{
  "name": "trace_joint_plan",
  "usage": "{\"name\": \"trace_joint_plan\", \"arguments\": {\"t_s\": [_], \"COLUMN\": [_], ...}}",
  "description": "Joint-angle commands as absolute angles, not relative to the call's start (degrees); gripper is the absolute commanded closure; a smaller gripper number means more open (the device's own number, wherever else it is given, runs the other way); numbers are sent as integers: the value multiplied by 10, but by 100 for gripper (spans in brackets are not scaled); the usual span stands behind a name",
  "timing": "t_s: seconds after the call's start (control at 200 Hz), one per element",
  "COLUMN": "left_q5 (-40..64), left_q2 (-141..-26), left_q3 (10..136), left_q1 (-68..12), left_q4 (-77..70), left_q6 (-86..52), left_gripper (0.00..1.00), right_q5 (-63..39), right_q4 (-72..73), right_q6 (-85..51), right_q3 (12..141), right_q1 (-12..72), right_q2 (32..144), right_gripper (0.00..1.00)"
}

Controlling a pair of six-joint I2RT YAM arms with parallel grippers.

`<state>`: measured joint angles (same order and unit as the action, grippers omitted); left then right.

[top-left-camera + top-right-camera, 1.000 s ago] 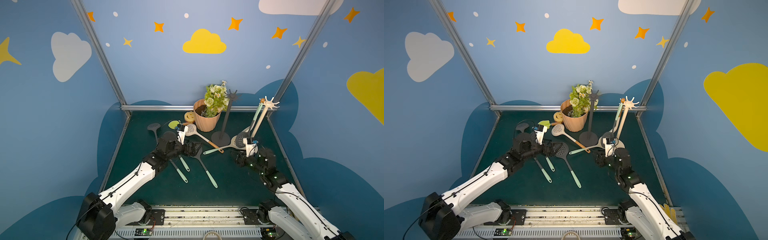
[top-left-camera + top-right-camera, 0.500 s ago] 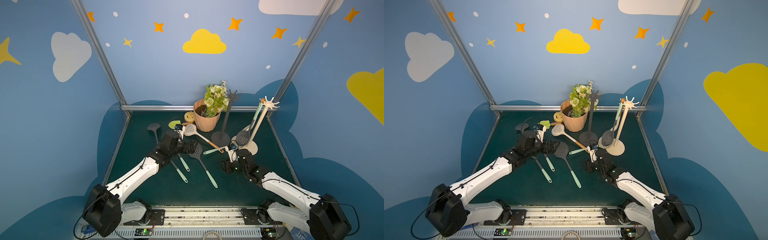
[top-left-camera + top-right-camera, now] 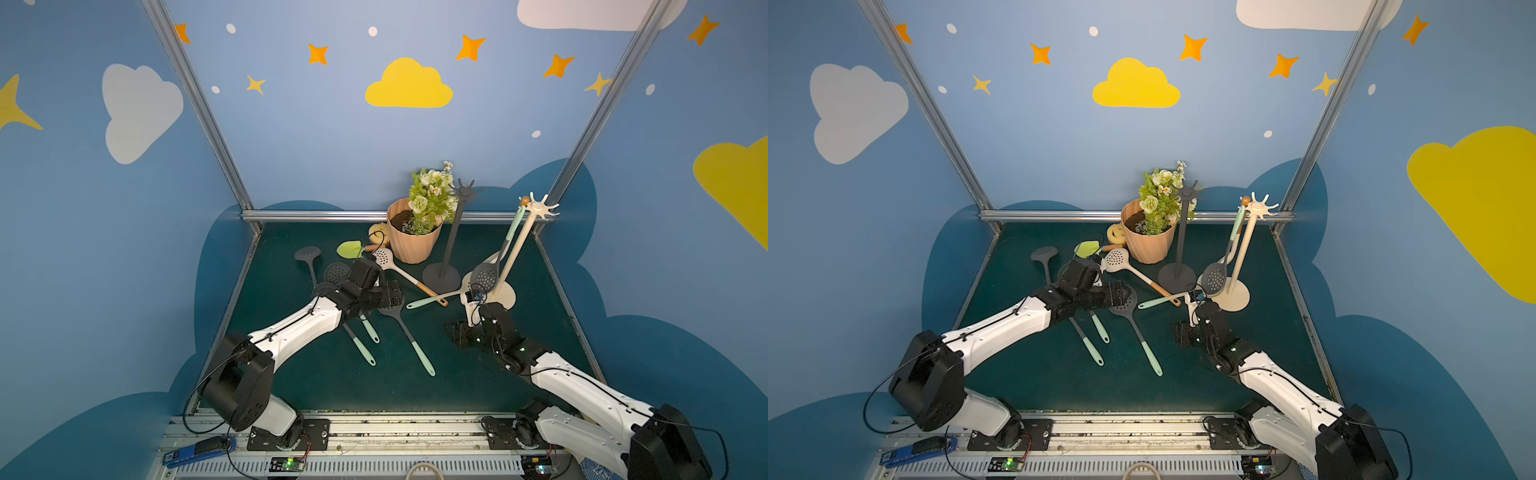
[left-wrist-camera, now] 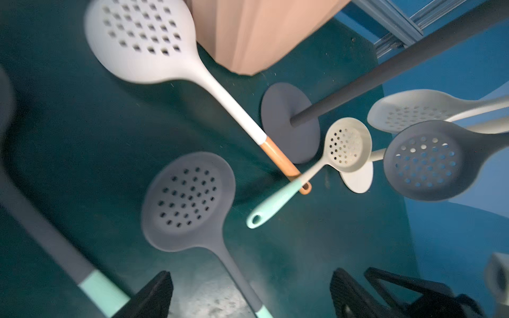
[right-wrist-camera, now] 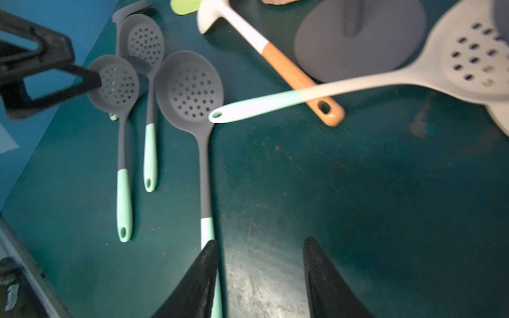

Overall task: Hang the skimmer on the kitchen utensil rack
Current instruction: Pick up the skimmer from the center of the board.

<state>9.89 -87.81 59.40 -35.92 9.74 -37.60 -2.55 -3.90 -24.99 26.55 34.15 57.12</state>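
Note:
A grey skimmer with a mint handle [image 3: 415, 347] lies flat mid-table. My left gripper [image 3: 390, 293] hovers open over where its head [image 4: 190, 201] meets the handle, the jaws standing wide on either side [image 4: 250, 278]. Nearer the front and to the right, my right gripper [image 3: 455, 334] is open and empty just above the mat [image 5: 261, 243]. The mint handle [image 5: 207, 228] runs just outside one of its fingers. The cream utensil rack [image 3: 515, 249] stands at the back right with a grey skimmer [image 3: 485, 274] hanging from it. A grey rack [image 3: 451, 241] stands beside it.
Two more grey skimmers [image 3: 308, 252] [image 3: 336, 272] lie to the left. A white skimmer with a wooden handle [image 3: 384, 257] crosses under a small cream one [image 3: 428, 300]. A flower pot [image 3: 413, 243], a green trowel [image 3: 349, 248] and a yellow sponge [image 3: 379, 232] sit at the back.
My right gripper has come away from the cream rack, moving left, toward the front and down to the mat. The left gripper has stayed over the grey skimmer, and its elbow has risen higher.

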Motion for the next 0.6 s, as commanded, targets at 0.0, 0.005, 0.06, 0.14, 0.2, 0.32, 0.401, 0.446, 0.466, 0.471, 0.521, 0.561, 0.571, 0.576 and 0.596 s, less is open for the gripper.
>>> {"name": "trace_joint_plan", "arguments": {"t_s": [0.0, 0.005, 0.06, 0.14, 0.2, 0.32, 0.401, 0.446, 0.466, 0.471, 0.521, 0.561, 0.571, 0.576, 0.596], "left_q5": [109, 107, 96, 68, 41, -10, -38, -56, -65, -67, -84, -95, -97, -99, -103], "left_q2": [-916, -917, -945, -980, -1006, -1054, -1086, -1098, -1104, -1106, -1117, -1127, -1128, -1129, -1134], "left_q3": [605, 605, 612, 615, 617, 620, 624, 624, 625, 625, 627, 628, 628, 628, 628], "left_q1": [-390, -391, -405, -427, -442, -460, -465, -466, -467, -467, -467, -467, -468, -467, -467], "left_q4": [54, 53, 33, -5, -35, -83, -111, -131, -136, -137, -151, -163, -167, -170, -178], "left_q6": [-548, -554, -612, -689, -741, -819, -858, -868, -872, -873, -878, -882, -882, -882, -883], "left_gripper": [11, 11, 11, 12, 12, 13, 14, 15, 15, 16, 16, 16, 16, 16, 17], "right_q5": [-5, -4, 0, 4, 0, -14, -19, -21, -22, -22, -21, -20, -19, -19, -18], "right_q4": [-51, -52, -56, -62, -62, -61, -69, -69, -69, -69, -74, -79, -79, -80, -82], "right_q6": [-275, -274, -276, -281, -281, -285, -286, -286, -286, -286, -285, -282, -282, -282, -281], "right_q3": [257, 256, 255, 253, 249, 238, 235, 230, 227, 227, 225, 223, 223, 222, 222], "right_q1": [333, 333, 329, 321, 317, 313, 313, 313, 313, 313, 312, 312, 312, 312, 312], "right_q2": [554, 554, 547, 533, 521, 494, 475, 461, 456, 455, 442, 433, 431, 429, 426], "right_gripper": [50, 50, 50, 50, 50, 50, 50, 50, 50, 50, 50, 50, 50, 50, 50]}}
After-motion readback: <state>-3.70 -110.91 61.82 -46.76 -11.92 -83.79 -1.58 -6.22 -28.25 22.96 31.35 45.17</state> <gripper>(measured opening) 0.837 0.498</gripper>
